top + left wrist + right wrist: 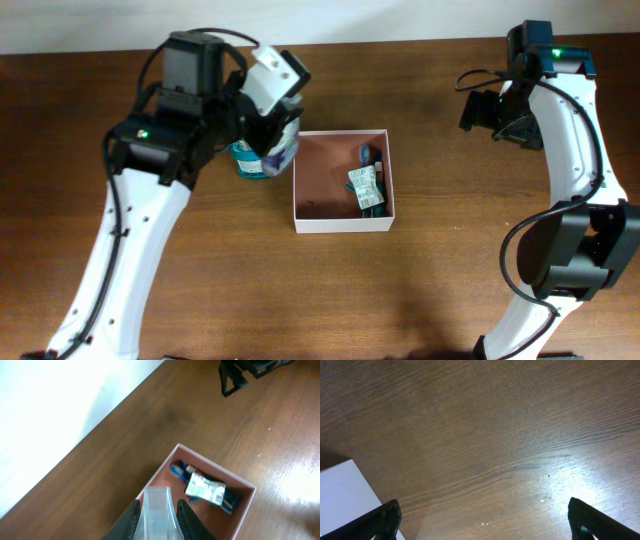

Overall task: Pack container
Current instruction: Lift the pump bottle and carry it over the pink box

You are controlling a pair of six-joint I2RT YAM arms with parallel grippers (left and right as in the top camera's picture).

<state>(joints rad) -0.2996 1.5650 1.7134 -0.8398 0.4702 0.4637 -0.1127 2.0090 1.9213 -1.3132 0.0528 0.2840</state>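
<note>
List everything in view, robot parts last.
table: one, brown wood, under everything
container: one, white walls and pinkish-brown inside, table centre
packet: one, white and green, inside the container, right side
blue items: count unclear, blue, under and beside the packet
teal bottle: one, teal, just left of the container, partly hidden by the left arm
clear item: one, clear, between the left claw's fingers
arms: two, white with black joints, left and right sides
left claw: one, dark, closed on the clear item, by the container's left wall
right claw: one, dark, open, over bare table
</note>
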